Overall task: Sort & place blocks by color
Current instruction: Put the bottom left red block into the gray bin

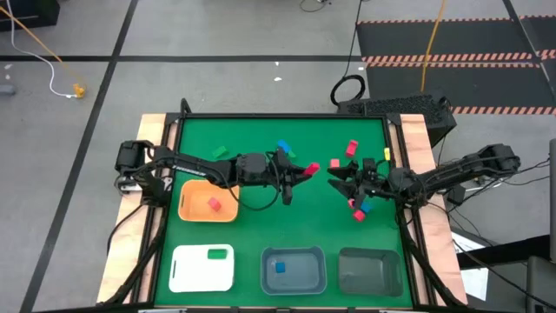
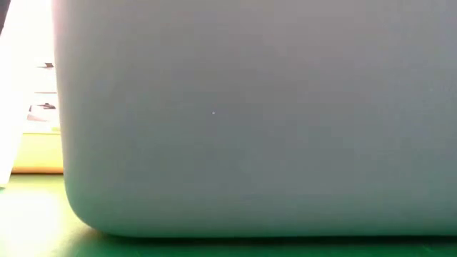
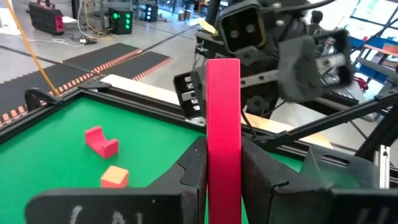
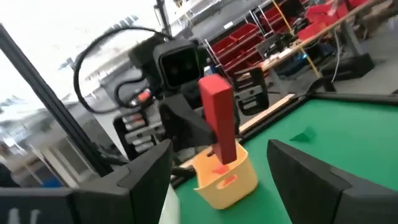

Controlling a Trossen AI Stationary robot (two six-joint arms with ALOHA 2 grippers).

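While my left gripper (image 1: 311,168) pinches a red bar (image 3: 222,134) above mid-table, the orange tray (image 1: 193,207) sits back behind it; I reckon my right gripper closes on the bar next. Facing it, my right gripper (image 1: 334,181) moves toward the bar with its fingers spread, holding nothing.

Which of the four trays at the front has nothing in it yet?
The dark grey tray, at the right end of the front row. The orange tray holds a red block, the white tray a green one, the blue-grey tray a blue one.
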